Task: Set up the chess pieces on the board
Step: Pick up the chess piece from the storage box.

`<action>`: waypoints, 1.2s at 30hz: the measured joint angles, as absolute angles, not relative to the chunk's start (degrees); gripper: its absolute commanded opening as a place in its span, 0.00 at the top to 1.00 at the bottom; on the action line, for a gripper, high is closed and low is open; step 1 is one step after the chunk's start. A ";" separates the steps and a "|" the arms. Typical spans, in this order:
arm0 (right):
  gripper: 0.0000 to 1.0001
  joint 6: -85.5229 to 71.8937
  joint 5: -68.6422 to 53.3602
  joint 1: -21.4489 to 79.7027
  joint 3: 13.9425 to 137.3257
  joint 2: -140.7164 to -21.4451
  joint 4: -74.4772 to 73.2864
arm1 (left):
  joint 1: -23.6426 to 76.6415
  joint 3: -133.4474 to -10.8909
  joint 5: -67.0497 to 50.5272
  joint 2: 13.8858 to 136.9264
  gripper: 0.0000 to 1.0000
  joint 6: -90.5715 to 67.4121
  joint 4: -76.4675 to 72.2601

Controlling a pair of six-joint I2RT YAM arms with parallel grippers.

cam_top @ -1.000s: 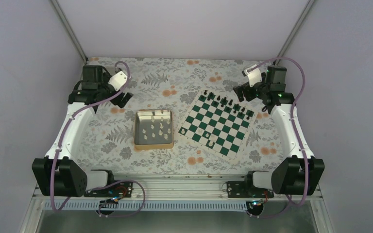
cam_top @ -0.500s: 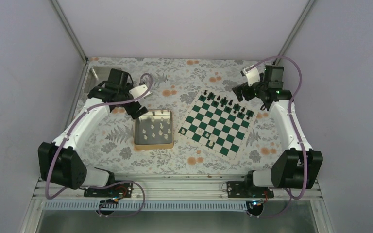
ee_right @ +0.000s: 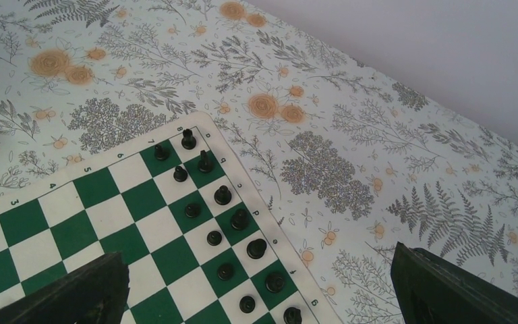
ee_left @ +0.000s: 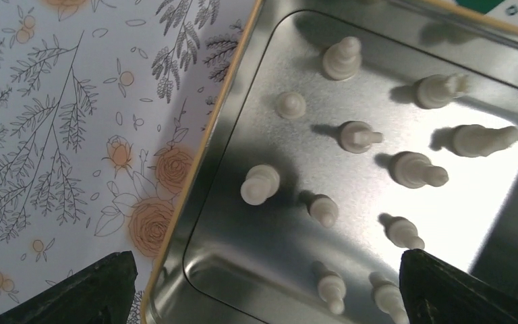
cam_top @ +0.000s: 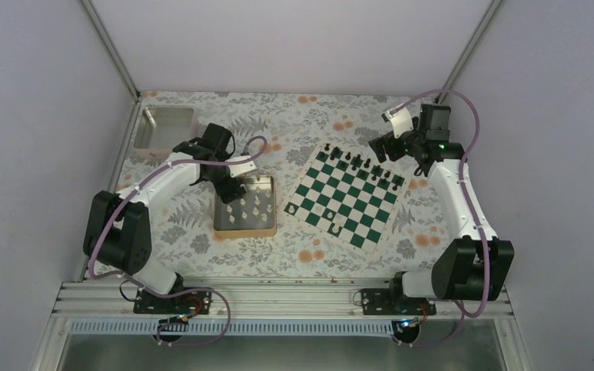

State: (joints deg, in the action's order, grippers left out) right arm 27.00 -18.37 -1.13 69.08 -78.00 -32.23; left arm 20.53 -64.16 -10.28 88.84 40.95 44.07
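Several tiny cream chess pieces (ee_left: pixel 260 184) lie and stand inside a gold-rimmed metal tin (cam_top: pixel 222 220), left of the board; they also show in the top view (cam_top: pixel 249 205). The green and white board (cam_top: pixel 348 197) lies tilted at centre right, with black pieces (ee_right: pixel 222 196) along its far edge. My left gripper (cam_top: pixel 232 188) hangs over the tin's far-left part, open and empty; in the left wrist view (ee_left: pixel 270 290) its jaws stand wide apart above the pieces. My right gripper (cam_top: pixel 387 147) hovers open and empty over the board's far corner, which shows in the right wrist view (ee_right: pixel 263 290).
A pinkish square tray (cam_top: pixel 166 127) stands at the back left corner. The tin's gold rim (ee_left: pixel 195 155) runs just inside my left jaw. The floral tablecloth (cam_top: pixel 278 124) covers the table. Grey walls close in on both sides.
My left arm has swung from the back left corner rightward and come over the tin, uncovering the pinkish tray. My right arm has hardly moved.
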 measured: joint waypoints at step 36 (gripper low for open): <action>0.00 29.08 -16.78 -1.13 66.24 -77.93 -31.92 | 21.89 -65.04 -6.22 94.70 0.14 39.64 38.02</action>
State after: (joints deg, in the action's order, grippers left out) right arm 29.08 -16.78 -1.13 66.24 -77.93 -31.92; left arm 21.89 -65.04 -6.22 94.70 39.64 38.02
